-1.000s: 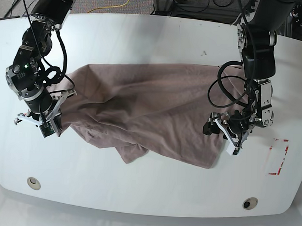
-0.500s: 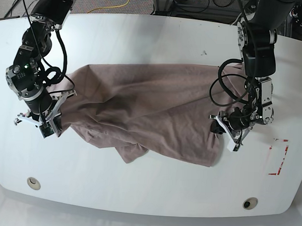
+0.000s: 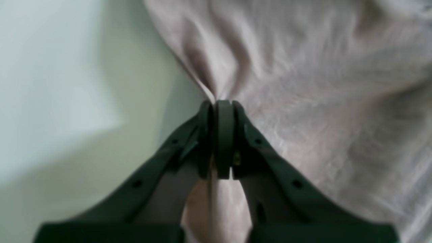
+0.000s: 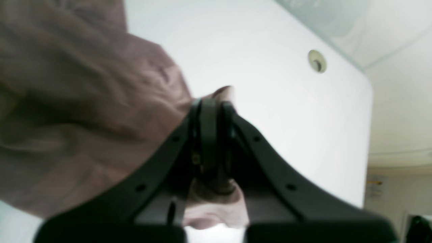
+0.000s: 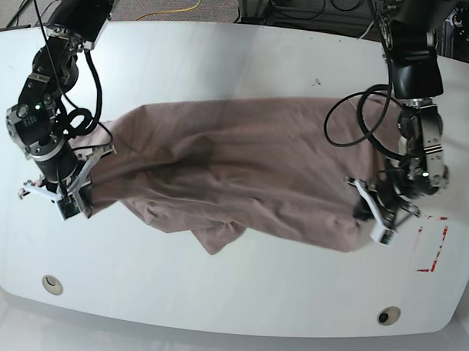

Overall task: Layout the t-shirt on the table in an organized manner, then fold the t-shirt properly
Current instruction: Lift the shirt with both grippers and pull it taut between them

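Bright, even light; both wrist views blurred and soft.

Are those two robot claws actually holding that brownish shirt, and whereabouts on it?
Yes. Both are shut on the t-shirt: the left gripper pinches a bunched edge at one end, and the right gripper pinches the edge at the opposite end.
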Motion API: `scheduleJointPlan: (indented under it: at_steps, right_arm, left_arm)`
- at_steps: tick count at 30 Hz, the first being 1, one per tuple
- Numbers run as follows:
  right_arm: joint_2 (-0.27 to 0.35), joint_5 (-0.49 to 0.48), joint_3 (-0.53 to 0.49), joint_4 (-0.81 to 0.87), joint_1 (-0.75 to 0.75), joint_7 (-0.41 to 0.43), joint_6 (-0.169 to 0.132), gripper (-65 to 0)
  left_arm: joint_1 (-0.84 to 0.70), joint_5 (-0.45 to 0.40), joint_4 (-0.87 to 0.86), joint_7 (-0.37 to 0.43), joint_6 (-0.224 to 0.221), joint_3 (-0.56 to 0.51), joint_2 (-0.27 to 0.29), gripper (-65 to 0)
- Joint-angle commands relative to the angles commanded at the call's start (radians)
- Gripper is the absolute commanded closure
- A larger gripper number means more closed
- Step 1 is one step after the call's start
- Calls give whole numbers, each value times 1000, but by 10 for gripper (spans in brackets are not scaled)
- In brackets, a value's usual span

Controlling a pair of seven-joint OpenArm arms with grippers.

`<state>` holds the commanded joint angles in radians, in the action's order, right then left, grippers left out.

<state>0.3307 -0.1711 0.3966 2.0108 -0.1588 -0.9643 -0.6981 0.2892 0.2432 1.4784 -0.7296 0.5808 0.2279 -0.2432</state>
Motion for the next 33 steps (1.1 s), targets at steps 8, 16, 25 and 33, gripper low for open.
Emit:
scheduleJointPlan:
  at_steps: [8, 16, 25, 33]
  right_arm:
    - [5, 100, -8, -60, -112, 0, 0, -3]
    - [12, 114, -11, -160, -230, 0, 0, -3]
    - [52, 114, -55, -275, -431, 0, 0, -3]
    - [80, 114, -121, -328, -594, 0, 0, -3]
  left_arm:
    - [31, 0, 206, -49, 0, 91, -32, 0]
    - [123, 2, 351, -117, 2, 127, -51, 0]
    - [359, 2, 407, -247, 2, 132, -61, 0]
    - [577, 2, 405, -318, 2, 130, -63, -3]
